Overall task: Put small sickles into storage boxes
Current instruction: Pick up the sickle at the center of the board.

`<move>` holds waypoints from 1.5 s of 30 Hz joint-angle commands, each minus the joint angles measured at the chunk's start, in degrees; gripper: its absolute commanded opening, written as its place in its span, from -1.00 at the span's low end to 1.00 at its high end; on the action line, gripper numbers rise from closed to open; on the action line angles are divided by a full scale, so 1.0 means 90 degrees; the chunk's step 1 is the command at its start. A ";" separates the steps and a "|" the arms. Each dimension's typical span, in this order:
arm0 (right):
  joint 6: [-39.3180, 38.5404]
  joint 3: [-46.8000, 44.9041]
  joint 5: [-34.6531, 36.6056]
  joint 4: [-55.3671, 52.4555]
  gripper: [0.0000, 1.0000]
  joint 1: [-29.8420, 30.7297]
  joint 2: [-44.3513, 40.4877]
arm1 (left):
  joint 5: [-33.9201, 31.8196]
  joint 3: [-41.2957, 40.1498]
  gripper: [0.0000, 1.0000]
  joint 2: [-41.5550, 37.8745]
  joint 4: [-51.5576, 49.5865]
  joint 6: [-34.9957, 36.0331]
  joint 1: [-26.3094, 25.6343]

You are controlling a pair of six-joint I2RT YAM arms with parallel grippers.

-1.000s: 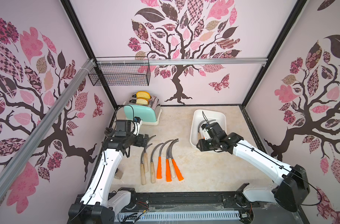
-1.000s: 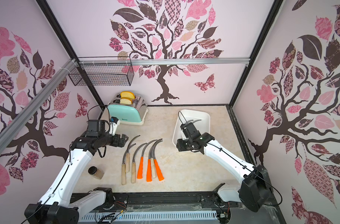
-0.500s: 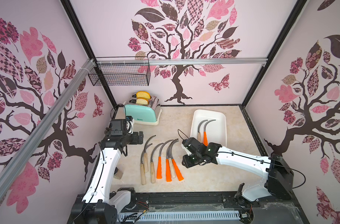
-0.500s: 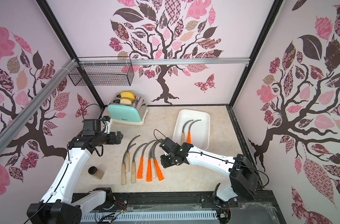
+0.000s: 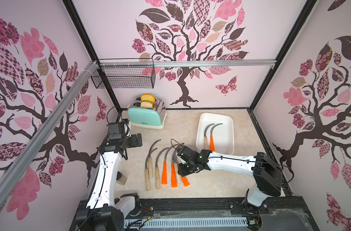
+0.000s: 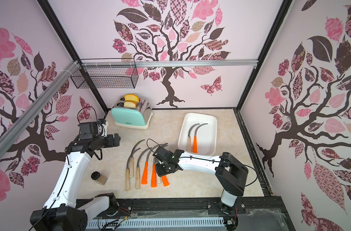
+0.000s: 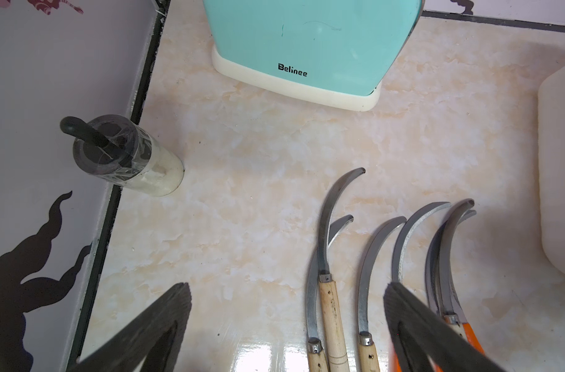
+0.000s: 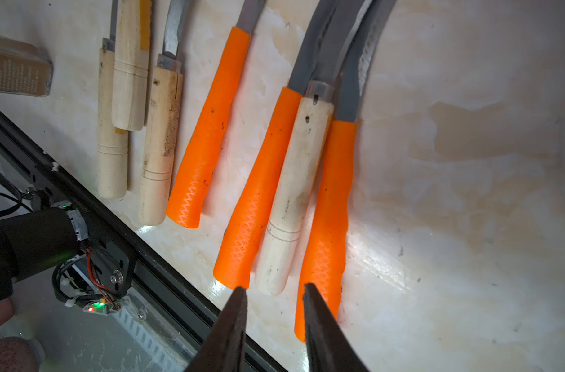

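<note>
In both top views I read my right tool point(image 5: 183, 172) over the near handle ends of the grey-bladed small sickles point(image 5: 164, 170) rowed on the tabletop. The shallow white plastic storage tray point(image 5: 231, 138) beyond it holds two more.

Left wrist: the left tool point(image 7: 286, 288) is wide open and empty.

Right wrist: the right tool is narrowly parted and empty above a pale wooden handle point(image 8: 294, 180).

Left arm point(image 5: 108, 170) and right arm point(image 5: 228, 163) have glossy white shells between bulky black joints, with thin black cables looping alongside. The left gripper point(image 7: 286, 286) has black, ribbed, wedge-shaped fingers point(image 7: 165, 322).
</note>
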 commanded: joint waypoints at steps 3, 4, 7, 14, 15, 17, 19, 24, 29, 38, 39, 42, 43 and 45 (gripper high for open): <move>0.0004 0.0325 0.0116 -0.0168 -0.31 0.0042 0.0221 | 0.0375 -0.0071 0.96 -0.0082 0.0075 0.0063 0.0005; -0.0012 0.0369 0.0266 -0.0297 -0.31 0.0044 0.0262 | 0.0428 -0.0070 0.96 -0.0090 0.0084 0.0075 0.0005; -0.0092 0.0477 0.0680 -0.0715 -0.30 0.0044 0.0332 | 0.0472 -0.0078 0.96 -0.0071 0.0101 0.0121 0.0012; -0.0071 0.0161 0.0791 -0.0836 -0.27 0.0041 0.0244 | 0.0731 -0.0138 0.96 -0.0092 0.0091 0.0246 0.0003; -0.0051 0.0150 0.0784 -0.0842 -0.27 0.0045 0.0258 | 0.0756 -0.0140 0.96 -0.0083 0.0091 0.0246 0.0003; -0.0051 0.0128 0.0753 -0.0823 -0.27 0.0042 0.0307 | 0.0795 -0.0153 0.96 -0.0085 0.0083 0.0241 0.0005; -0.0034 0.0153 0.0762 -0.0841 -0.27 0.0044 0.0373 | 0.0819 -0.0148 0.96 -0.0068 0.0082 0.0241 0.0003; -0.0056 0.0191 0.0762 -0.0834 -0.23 0.0044 0.0393 | 0.0824 -0.0108 0.96 -0.0069 0.0039 0.0294 0.0005; -0.0129 0.0236 0.0782 -0.0942 -0.17 0.0049 0.0503 | 0.0841 -0.0138 0.96 -0.0074 0.0046 0.0290 0.0000; -0.0178 0.0338 0.0904 -0.1053 -0.11 0.0063 0.0610 | 0.0946 -0.0138 0.95 -0.0068 0.0052 0.0339 0.0005; -0.0177 0.0356 0.0913 -0.1064 -0.10 0.0072 0.0628 | 0.0946 -0.0138 0.96 -0.0069 0.0055 0.0339 0.0001; -0.0190 0.0389 0.0919 -0.1082 -0.06 0.0089 0.0650 | 0.0938 -0.0137 0.96 -0.0079 0.0046 0.0349 0.0004; -0.0178 0.0401 0.0943 -0.1081 -0.04 0.0097 0.0650 | 0.0932 -0.0147 0.95 -0.0072 0.0044 0.0357 0.0003; -0.0182 0.0424 0.0939 -0.1069 -0.01 0.0102 0.0655 | 0.0927 -0.0152 0.96 -0.0092 0.0039 0.0359 0.0005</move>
